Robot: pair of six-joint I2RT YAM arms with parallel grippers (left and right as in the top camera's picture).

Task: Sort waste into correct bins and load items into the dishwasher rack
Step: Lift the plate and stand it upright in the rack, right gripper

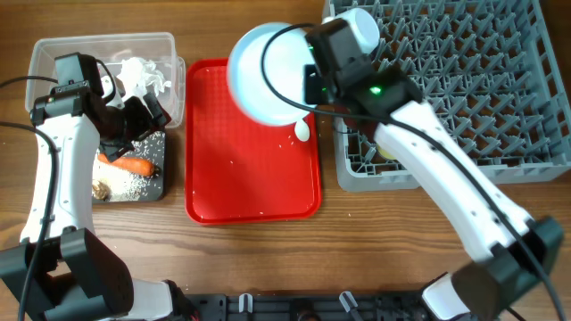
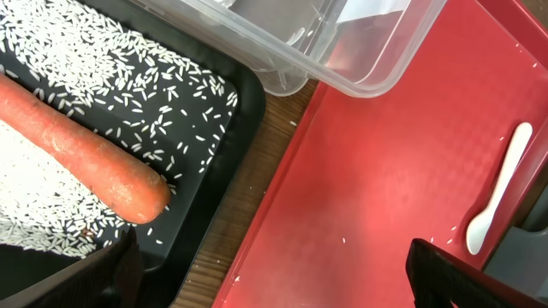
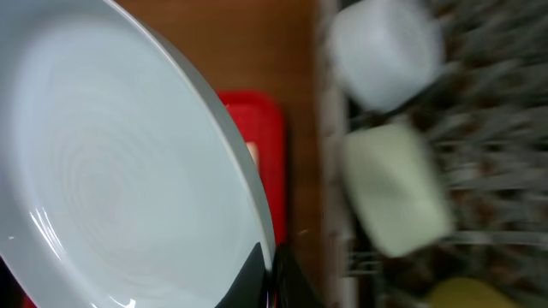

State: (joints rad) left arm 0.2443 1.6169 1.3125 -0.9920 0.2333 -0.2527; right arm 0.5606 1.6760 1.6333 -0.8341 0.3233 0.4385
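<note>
I can read no text, label, brand or number in any view. The red tray [image 1: 252, 174], grey rack [image 1: 482, 80], plate [image 1: 263, 76], clear tub [image 1: 45, 53] and black tub [image 1: 153, 189] show me plain surfaces only; the right wrist view is blurred.

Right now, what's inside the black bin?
In the black bin lie an orange carrot, loose white rice grains and a small brown lump. The left arm covers its upper part in the overhead view, but the left wrist view shows rice and the carrot there.

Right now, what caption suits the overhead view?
Right gripper holds the pale blue plate above the red tray; left gripper open near the black bin.
</note>
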